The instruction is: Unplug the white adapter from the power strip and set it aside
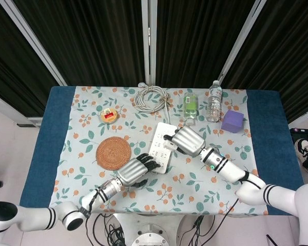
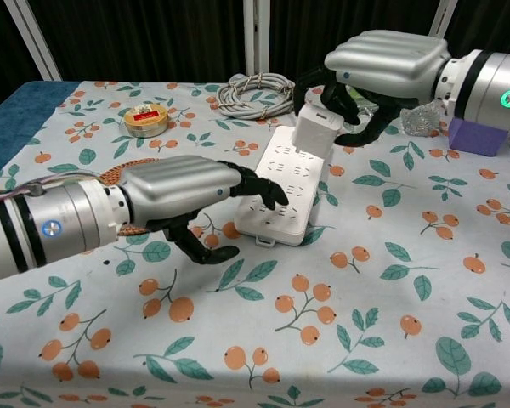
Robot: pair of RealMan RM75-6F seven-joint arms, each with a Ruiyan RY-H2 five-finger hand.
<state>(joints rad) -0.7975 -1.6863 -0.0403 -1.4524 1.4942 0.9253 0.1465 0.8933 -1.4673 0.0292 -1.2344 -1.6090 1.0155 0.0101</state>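
My right fingers (image 2: 344,100) grip the upright white adapter (image 2: 316,129), unplugged and held above the flat white power strip (image 2: 285,183).

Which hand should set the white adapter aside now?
The right hand: it already grips the white block-shaped adapter from above. The left hand moves its fingertips just above the flat white plastic power strip.

On the counter's floral cloth (image 1: 205,195) lie a round woven coaster (image 1: 113,152), a small round tin (image 1: 109,115), a coiled grey cable (image 1: 151,97), a green bottle (image 1: 190,105), a clear water bottle (image 1: 213,101) and a purple cube (image 1: 232,121).
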